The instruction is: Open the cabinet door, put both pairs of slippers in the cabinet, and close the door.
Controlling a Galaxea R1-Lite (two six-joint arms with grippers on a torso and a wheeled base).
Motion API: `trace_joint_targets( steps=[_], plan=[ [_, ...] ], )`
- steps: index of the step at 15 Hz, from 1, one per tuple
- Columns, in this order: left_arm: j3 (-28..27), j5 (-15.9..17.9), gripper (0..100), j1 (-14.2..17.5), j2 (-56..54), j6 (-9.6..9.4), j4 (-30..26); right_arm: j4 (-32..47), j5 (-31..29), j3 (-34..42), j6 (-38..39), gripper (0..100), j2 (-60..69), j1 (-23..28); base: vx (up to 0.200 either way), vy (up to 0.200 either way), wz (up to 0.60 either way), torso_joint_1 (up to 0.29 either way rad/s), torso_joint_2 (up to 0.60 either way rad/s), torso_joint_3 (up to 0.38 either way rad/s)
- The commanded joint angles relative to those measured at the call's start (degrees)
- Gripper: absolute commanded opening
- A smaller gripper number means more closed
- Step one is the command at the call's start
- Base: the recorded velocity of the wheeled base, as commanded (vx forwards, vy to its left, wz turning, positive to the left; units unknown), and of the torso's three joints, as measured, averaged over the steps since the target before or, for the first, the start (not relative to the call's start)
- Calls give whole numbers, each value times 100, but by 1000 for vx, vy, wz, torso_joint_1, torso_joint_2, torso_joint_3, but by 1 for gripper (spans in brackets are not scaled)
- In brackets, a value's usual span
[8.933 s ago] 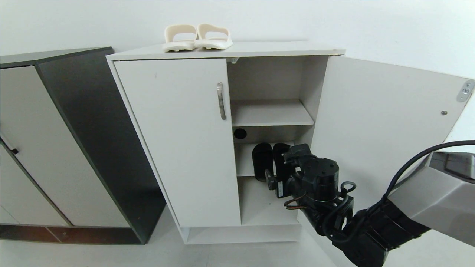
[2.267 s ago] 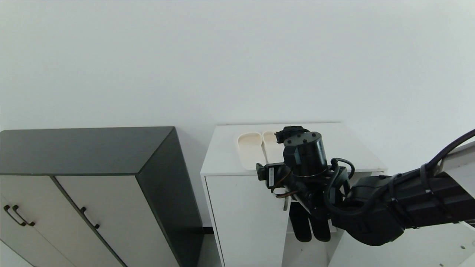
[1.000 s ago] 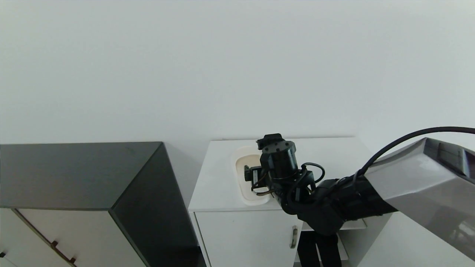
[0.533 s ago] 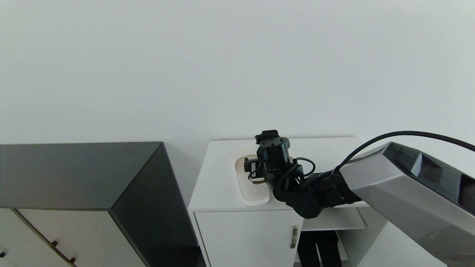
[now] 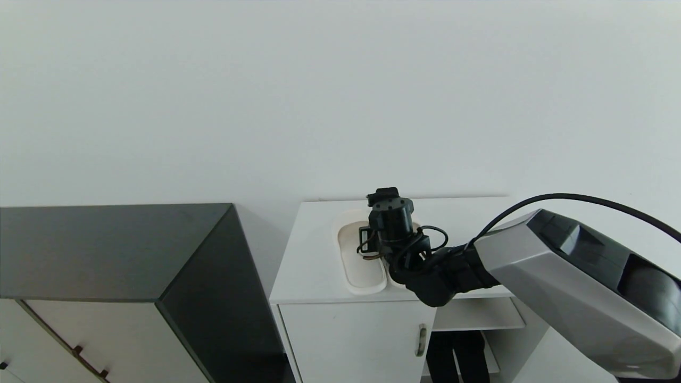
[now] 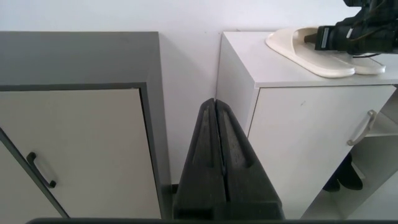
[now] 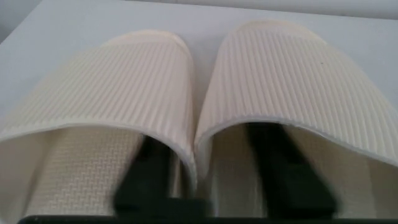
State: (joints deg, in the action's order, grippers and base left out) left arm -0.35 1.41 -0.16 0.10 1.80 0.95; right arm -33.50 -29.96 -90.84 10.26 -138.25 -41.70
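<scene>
Two cream slippers (image 5: 362, 266) are lying side by side on the cabinet (image 5: 314, 266) top | right gripper (image 7: 211, 160) is sitting at them, fingers spread, one tucked under each strap | left gripper (image 6: 217, 155) is hanging before the gap beside the grey cabinet (image 6: 74, 62), fingers pressed together, empty | black slippers (image 5: 457, 355) are standing on a lower shelf inside

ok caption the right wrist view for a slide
Right gripper, jaws spread, one inside each cream slipper atop the cabinet
</scene>
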Motion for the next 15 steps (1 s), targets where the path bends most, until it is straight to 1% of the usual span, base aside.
trace_joint_targets(
  steps=[1,3,5,9,10,12,14,15],
  plan=[
    [0,-1,0,-2,-1,4,2,1,-1,-21,-24,0,-9,-4,0,0,0,0,0,0],
    [0,-1,0,-2,8,-5,2,-7,-1,32,-68,0,106,-4,0,0,0,0,0,0],
    [0,-1,0,-2,8,4,2,-16,-1,251,-77,0,396,-22,0,0,0,0,0,0],
    [0,-1,0,-2,-1,4,2,-51,325,1587,-33,0,1529,-277,0,0,0,0,0,0],
    [0,-1,0,-2,8,4,2,-254,351,2159,-33,0,1881,-417,0,0,0,0,0,0],
    [0,-1,0,-2,8,4,2,-737,351,3073,-60,0,2364,-576,0,0,0,0,0,0],
    [0,-1,0,-2,-1,4,2,-869,360,3723,-60,0,2821,-620,0,0,0,0,0,0],
    [0,-1,0,-2,-1,4,2,-869,369,3916,-51,0,3006,-637,0,0,0,0,0,0]
  ],
)
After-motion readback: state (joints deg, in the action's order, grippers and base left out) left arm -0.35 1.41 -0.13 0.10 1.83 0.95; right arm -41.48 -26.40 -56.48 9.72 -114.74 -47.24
